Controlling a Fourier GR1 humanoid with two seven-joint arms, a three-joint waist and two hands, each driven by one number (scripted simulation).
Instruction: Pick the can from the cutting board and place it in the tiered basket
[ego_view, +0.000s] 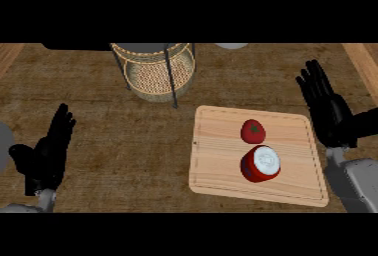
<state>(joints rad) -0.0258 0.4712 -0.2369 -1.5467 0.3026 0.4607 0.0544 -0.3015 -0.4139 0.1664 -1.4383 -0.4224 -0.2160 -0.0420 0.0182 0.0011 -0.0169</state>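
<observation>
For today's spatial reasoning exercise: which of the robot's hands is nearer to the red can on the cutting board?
Right. The right hand is open just past the cutting board's right edge, up and right of the can. The left hand rests open far across the counter, near the left edge.

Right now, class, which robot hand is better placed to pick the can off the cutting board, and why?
The right robot hand. It is open beside the cutting board's right edge, close to the red can. The left robot hand is open far across the counter, with bare counter between it and the board.

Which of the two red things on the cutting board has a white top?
The can, the larger one nearer the board's front edge. The tomato behind it is all red with a small dark stem.
</observation>
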